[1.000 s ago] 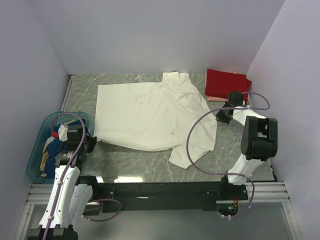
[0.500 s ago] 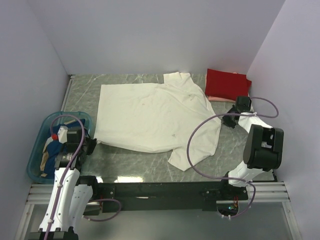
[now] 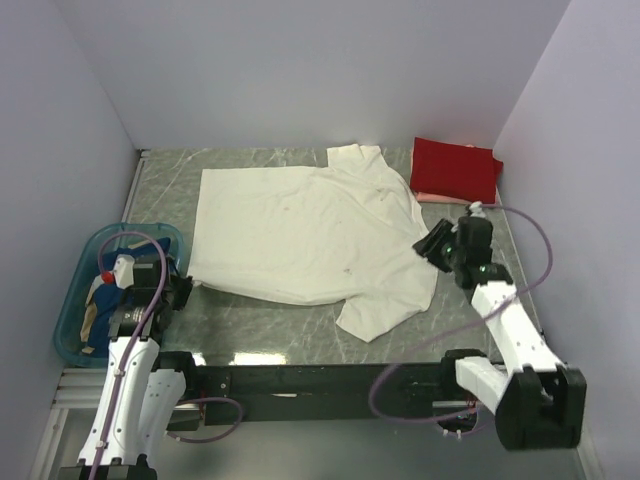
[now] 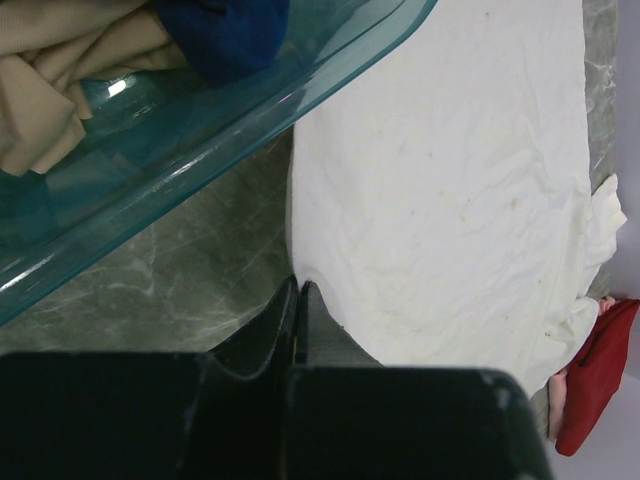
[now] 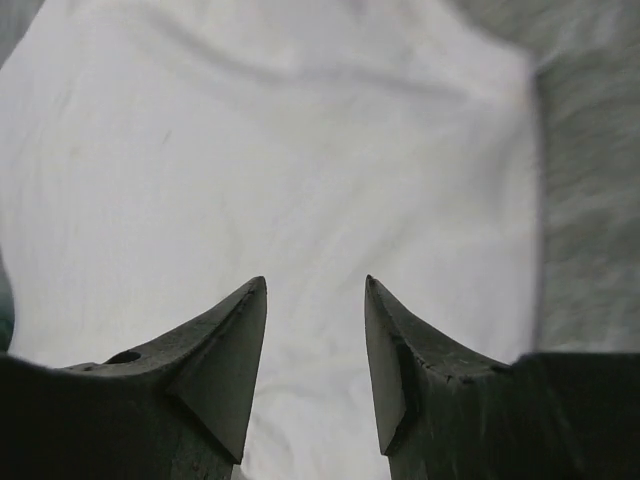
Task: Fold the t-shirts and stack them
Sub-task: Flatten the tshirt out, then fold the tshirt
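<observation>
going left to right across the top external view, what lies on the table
teal basket → cream-white t-shirt → red folded t-shirt

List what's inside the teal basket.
A tan shirt and a dark blue one lie bunched in the basket. Anything beneath them is covered, and the left arm hides part from above.

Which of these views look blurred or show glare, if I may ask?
Right wrist: the white shirt and table are smeared by blur, while the right hand looks crisp. Left wrist: sharp, with bright glints on the basket wall. Top external: even light, soft shadows, pale reflections along the table's near edge.
</observation>
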